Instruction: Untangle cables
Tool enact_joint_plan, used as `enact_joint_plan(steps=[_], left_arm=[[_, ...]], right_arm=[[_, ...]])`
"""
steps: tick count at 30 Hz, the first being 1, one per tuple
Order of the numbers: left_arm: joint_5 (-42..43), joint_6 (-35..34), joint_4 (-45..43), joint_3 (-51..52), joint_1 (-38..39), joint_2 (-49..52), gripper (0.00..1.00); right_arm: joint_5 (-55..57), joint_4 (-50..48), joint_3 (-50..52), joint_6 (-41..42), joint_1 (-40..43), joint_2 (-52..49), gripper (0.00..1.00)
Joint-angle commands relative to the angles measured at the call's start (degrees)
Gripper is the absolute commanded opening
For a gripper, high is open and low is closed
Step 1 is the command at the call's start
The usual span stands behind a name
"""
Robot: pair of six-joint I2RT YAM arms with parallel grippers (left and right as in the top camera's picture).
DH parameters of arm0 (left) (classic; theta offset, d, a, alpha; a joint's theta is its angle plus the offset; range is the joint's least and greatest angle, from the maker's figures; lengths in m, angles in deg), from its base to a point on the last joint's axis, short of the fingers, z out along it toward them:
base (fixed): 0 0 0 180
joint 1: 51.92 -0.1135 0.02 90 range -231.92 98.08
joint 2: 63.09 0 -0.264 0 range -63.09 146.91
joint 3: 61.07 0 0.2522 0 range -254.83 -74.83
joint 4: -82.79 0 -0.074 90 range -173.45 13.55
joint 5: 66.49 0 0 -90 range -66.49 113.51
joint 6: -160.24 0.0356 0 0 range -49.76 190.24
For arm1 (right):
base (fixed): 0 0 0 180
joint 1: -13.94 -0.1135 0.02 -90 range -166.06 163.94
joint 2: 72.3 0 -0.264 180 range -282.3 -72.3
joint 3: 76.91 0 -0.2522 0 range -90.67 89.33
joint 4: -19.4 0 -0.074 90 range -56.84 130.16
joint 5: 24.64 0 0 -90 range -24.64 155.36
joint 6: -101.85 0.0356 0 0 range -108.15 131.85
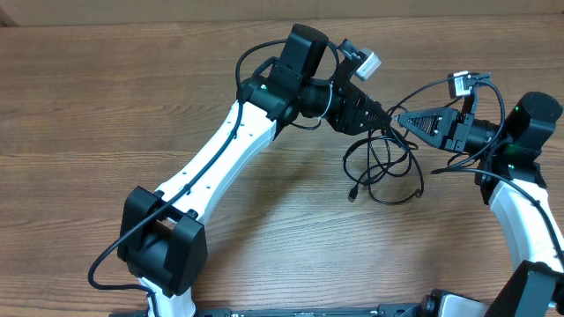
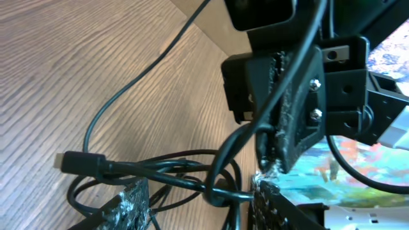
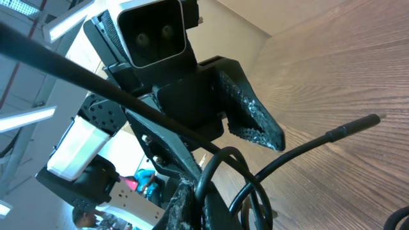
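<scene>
The cables [image 1: 407, 183] are thin black cords hanging in loose tangled loops above the wooden table [image 1: 132, 106], with one plug [image 1: 352, 193] at the lower left. My right gripper [image 1: 399, 118] is shut on a cable strand at the top of the tangle; in the right wrist view its jaws [image 3: 203, 206] pinch the cord [image 3: 307, 150]. My left gripper [image 1: 382, 119] is open right beside it, tip to tip. In the left wrist view its fingers [image 2: 201, 195] straddle the looped cables [image 2: 160, 169], whose plug [image 2: 80, 163] hangs in the air.
The left arm [image 1: 229, 150] reaches diagonally across the table from the bottom left. The right arm [image 1: 529, 194] stands at the right edge. Thicker arm wires [image 1: 251, 57] loop above both wrists.
</scene>
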Motion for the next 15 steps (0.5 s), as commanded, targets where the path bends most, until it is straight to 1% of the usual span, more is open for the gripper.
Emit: enact_joint_plan(steps=[1, 2, 8, 12, 14, 15], left_arm=[[-3.2, 0.9, -0.1, -0.5, 1.2, -0.5, 0.48], [-3.2, 0.9, -0.7, -0.5, 1.7, -0.4, 0.41], [-3.2, 0.9, -3.1, -0.5, 3.4, -0.4, 0.40], [-3.2, 0.9, -3.1, -0.5, 3.6, -0.4, 0.32], [-3.2, 0.9, -3.1, -0.5, 3.7, -0.4, 0.30], [-3.2, 0.9, -3.1, -0.5, 3.7, -0.4, 0.23]], right_arm=[[-1.9, -0.5, -0.5, 0.4, -0.1, 0.3, 0.04], [-1.9, -0.5, -0.5, 0.4, -0.3, 0.3, 0.04], [-1.9, -0.5, -0.5, 1.1, -0.3, 0.3, 0.04], [-1.9, -0.8, -0.5, 1.7, -0.3, 0.3, 0.04], [-1.9, -0.8, -0.5, 1.7, -0.3, 0.3, 0.04], [-1.9, -0.8, -0.5, 1.7, -0.3, 0.3, 0.04]])
